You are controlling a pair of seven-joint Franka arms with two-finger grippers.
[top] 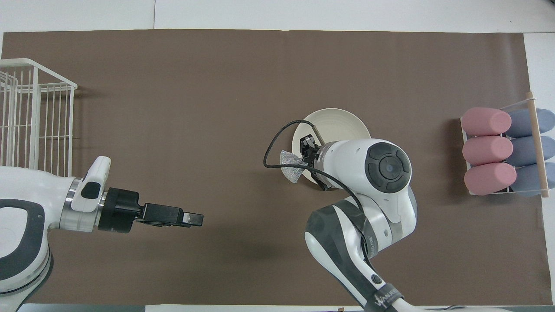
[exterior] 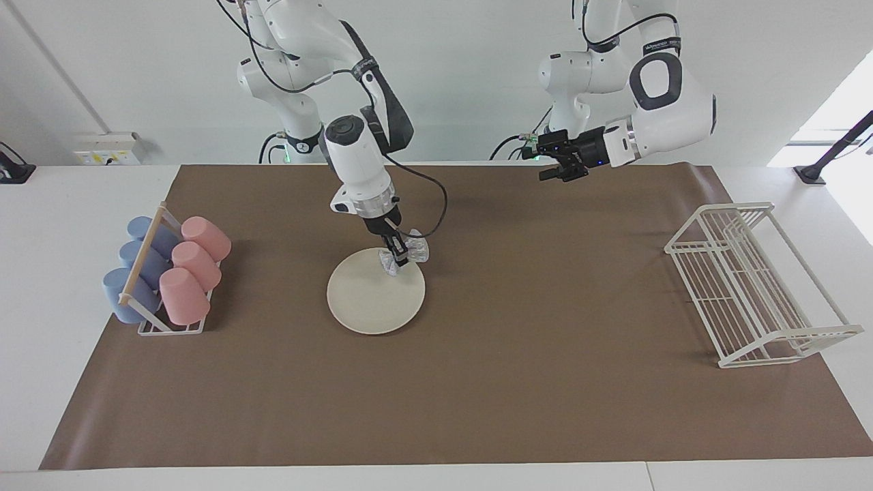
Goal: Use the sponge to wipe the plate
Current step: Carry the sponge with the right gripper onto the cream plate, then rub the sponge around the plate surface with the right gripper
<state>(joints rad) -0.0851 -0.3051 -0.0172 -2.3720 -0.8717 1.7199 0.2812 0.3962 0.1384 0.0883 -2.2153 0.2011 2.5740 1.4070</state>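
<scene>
Right tool (exterior: 397,259) clamped on silvery mesh sponge (exterior: 406,258), at upper edge of round cream plate (exterior: 375,294), frame centre; still lowering, wiping not begun. Left tool (exterior: 550,165) fingers apart, empty, drawing back, upper right.

Plate (exterior: 372,300): round, flat, cream-white, with a shallow rim. It lies face up on the brown mat, slightly left of centre in the facing view and right of centre in the overhead view, where an arm covers part of it.

Sponge (exterior: 407,258): small, silvery mesh pad, lumpy and pinched at its middle into a bow shape. It sits at the plate's upper-right rim in the facing view, overhanging the edge. Contact with the plate cannot be confirmed.
</scene>
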